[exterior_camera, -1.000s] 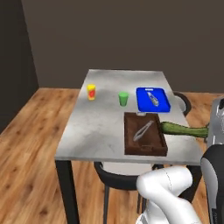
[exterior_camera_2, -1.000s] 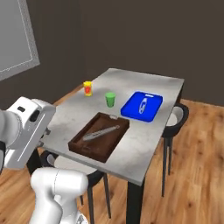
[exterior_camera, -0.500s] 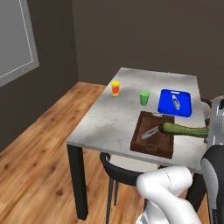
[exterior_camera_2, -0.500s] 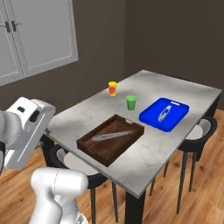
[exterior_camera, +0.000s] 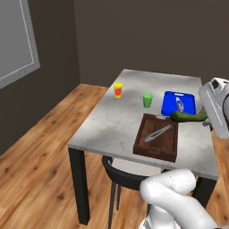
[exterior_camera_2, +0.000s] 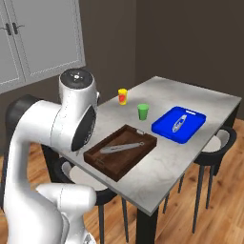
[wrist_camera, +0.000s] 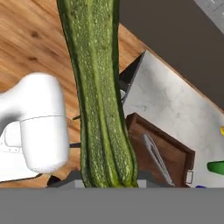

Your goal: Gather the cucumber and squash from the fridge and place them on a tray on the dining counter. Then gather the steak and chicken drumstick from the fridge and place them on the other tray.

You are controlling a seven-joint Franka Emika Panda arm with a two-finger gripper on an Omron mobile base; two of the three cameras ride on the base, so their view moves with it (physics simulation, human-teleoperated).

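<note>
The gripper (exterior_camera: 206,117) is clamped on the cucumber (exterior_camera: 188,116), carried in the air with its long axis level, above the dining counter (exterior_camera: 112,129) edge. The wooden tray (exterior_camera: 157,137) lies just below and left of it.

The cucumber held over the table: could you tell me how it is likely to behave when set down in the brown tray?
The cucumber juts out unsupported without sagging, so it is probably stiff. Its long rounded shape may roll, though the tray has a raised rim that should stop it. It may land on the silver utensil and rock.
</note>
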